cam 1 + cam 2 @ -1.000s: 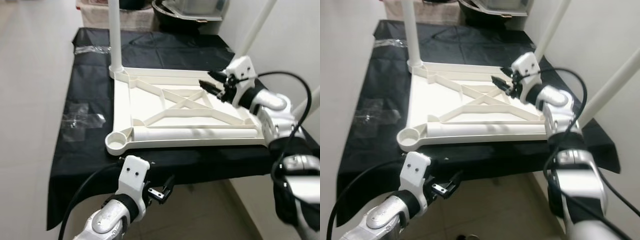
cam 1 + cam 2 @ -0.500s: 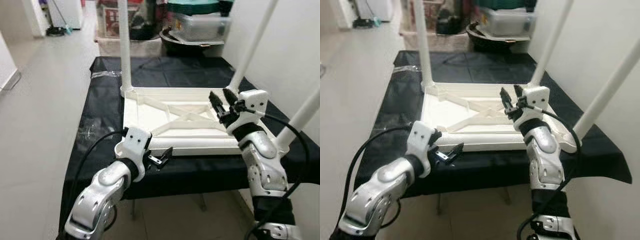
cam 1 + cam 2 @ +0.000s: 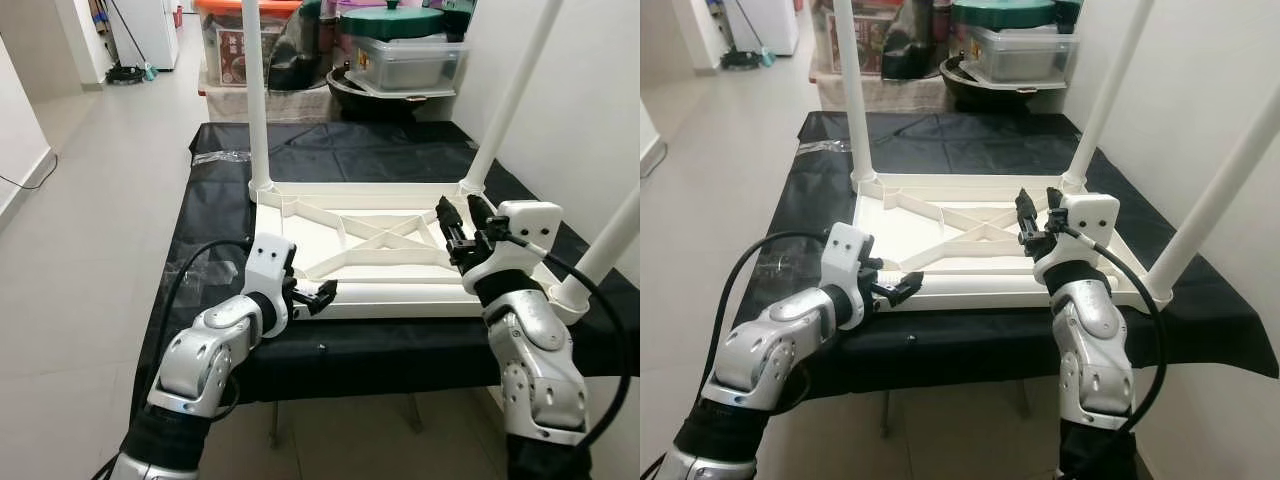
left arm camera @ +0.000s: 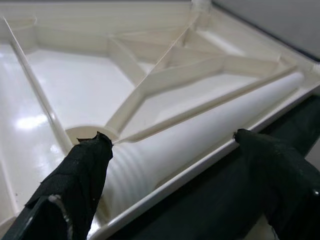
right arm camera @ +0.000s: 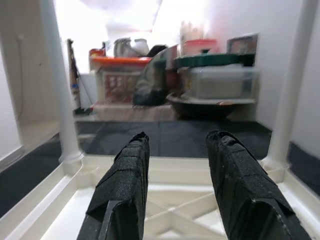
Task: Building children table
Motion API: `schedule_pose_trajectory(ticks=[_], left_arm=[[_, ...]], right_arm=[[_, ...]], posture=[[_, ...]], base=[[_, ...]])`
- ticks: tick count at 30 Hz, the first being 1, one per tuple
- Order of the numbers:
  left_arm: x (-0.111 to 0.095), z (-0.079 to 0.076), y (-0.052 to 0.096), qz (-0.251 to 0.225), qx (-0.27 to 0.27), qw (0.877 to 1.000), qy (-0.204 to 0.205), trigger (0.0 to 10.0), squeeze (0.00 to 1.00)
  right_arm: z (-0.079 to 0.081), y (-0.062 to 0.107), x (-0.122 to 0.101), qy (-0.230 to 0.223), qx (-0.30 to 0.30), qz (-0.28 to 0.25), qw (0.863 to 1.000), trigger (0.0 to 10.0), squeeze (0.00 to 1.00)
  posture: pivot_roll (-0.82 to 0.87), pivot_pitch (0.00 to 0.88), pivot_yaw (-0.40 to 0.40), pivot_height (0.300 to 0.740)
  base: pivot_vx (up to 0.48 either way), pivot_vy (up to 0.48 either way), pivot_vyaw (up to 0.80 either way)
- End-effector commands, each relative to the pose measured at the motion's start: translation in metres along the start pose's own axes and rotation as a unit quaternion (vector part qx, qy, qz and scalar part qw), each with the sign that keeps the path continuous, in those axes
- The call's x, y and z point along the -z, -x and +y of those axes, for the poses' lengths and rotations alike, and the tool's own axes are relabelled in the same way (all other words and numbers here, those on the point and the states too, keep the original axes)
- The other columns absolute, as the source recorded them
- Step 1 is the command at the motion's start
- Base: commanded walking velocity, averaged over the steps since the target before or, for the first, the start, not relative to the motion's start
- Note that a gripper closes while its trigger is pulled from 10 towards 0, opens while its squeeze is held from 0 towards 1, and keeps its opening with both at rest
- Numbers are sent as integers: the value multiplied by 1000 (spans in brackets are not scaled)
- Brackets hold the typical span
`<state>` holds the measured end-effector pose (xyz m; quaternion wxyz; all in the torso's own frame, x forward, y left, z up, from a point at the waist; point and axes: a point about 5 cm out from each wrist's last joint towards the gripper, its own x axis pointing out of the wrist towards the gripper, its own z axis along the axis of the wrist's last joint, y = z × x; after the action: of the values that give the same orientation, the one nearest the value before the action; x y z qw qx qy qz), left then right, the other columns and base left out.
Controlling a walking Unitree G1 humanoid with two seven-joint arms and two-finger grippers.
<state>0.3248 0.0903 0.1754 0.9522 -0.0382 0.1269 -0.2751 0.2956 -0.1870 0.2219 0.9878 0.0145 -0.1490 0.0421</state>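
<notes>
A white children's table top (image 3: 300, 240) lies upside down on a black-covered table. Three white legs stand in its corners: back left (image 3: 258, 100), back right (image 3: 505, 100) and front right (image 3: 610, 240). A loose leg (image 3: 400, 292) lies inside the top along its front edge. My left gripper (image 3: 322, 293) is open at the front left corner, and its fingers (image 4: 80, 175) straddle the loose leg's end (image 4: 190, 155) beside the empty corner socket (image 4: 82, 134). My right gripper (image 3: 457, 215) hovers open over the right side of the top, holding nothing, fingers (image 5: 125, 190) pointing toward the back.
The black cloth (image 3: 330, 150) hangs over the table's edges. A crinkled clear bag (image 3: 185, 270) lies on it at the left. Storage boxes and a dark basin (image 3: 400, 60) stand behind the table. A white wall is close on the right, open floor on the left.
The camera has tilted up and pulled back. My left arm has risen from below the table's front edge to the top's front left corner. My right gripper stays over the right side.
</notes>
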Motion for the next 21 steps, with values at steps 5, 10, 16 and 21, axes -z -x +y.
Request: schedule_pose_trajectory(ticks=[5, 10, 16, 21], left_arm=[[5, 5, -9, 39, 27, 999, 20, 10000, 0], [6, 5, -17, 59, 39, 997, 23, 10000, 0], [11, 1, -20, 77, 45, 996, 23, 10000, 0], [13, -1, -21, 86, 50, 995, 30, 10000, 0]], right_arm=[[5, 7, 1, -6, 9, 22, 1000, 10000, 0], [5, 10, 3, -7, 17, 33, 999, 10000, 0], [4, 12, 4, -7, 22, 40, 999, 10000, 0], [3, 12, 5, -8, 27, 44, 999, 10000, 0]], posture=[[123, 83, -62, 740], [124, 91, -58, 740], [125, 99, -46, 740], [128, 99, -48, 740]], base=[[0, 0, 0], [0, 0, 0], [0, 0, 0], [0, 0, 0]])
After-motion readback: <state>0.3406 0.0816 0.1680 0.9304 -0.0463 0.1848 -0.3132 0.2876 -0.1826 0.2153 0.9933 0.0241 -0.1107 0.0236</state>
